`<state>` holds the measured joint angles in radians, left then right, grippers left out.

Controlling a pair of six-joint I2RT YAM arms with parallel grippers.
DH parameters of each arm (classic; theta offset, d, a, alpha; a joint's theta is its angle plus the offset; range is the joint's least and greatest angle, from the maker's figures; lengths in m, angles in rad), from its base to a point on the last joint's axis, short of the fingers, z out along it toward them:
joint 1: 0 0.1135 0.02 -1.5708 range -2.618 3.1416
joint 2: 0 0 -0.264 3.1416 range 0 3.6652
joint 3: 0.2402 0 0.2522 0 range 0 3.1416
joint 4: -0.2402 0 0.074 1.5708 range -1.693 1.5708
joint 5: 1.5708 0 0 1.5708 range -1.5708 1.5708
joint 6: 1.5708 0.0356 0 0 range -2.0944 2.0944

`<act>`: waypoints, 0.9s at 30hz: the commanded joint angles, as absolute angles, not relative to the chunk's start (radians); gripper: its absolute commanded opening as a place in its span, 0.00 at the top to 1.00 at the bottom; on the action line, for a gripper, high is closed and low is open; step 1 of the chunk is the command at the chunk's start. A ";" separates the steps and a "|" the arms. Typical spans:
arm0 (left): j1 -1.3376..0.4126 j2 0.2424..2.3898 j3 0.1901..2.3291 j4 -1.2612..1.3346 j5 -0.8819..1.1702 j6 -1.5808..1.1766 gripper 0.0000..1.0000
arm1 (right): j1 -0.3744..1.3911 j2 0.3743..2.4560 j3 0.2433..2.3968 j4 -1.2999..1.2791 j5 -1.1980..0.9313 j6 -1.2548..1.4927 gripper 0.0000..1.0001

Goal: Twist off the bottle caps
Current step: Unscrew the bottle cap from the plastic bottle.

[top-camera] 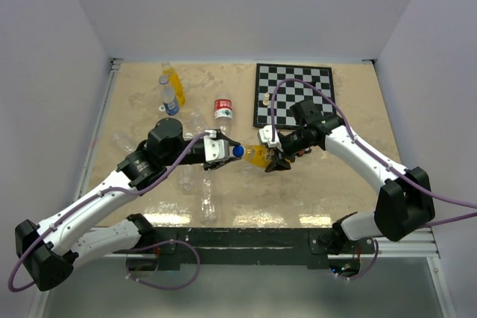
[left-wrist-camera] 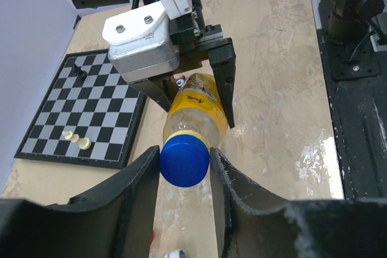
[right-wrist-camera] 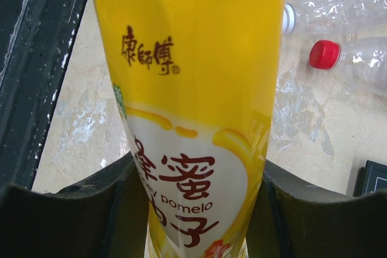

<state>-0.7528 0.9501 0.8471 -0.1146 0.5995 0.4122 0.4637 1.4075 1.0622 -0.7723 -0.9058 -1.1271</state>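
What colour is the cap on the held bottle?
Blue cap, clearest in the left wrist view.

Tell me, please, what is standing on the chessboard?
The chessboard carries one black piece and two white pieces. The right arm covers some squares from above, so more could be hidden.

The middle bottle (right-wrist-camera: 187,89) is orange-yellow, with dark red lettering on a white patch, and its ribbed cap (left-wrist-camera: 184,159) is solid blue. At two o'clock on the mottled beige table (top-camera: 298,191) lies a black-and-white chequered chessboard (top-camera: 294,94). At eleven o'clock a clear bottle (top-camera: 169,97) seems to carry a blue-and-white label.
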 commanded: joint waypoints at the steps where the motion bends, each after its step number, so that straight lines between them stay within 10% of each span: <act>1: -0.750 0.957 0.899 -0.112 0.643 0.426 0.70 | 0.460 1.404 1.108 -0.759 -0.954 -1.144 1.00; 4: -0.750 0.956 0.899 -0.098 0.640 0.410 1.00 | 0.460 1.404 1.108 -0.759 -0.954 -1.144 1.00; 11: -0.749 0.948 0.925 -0.124 0.467 0.101 1.00 | 0.459 1.399 1.108 -0.759 -0.951 -1.143 1.00; 18: -0.752 0.953 0.974 -0.263 0.123 -0.817 1.00 | 0.460 1.410 1.109 -0.762 -0.953 -1.144 1.00; 27: -0.752 0.936 0.968 -0.275 0.003 -0.828 1.00 | 0.460 1.414 1.106 -0.755 -0.942 -1.135 1.00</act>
<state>-0.7685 0.9550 0.9249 -0.3035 0.1364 -0.7429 0.4648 1.4208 1.0679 -0.7460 -0.9070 -1.0885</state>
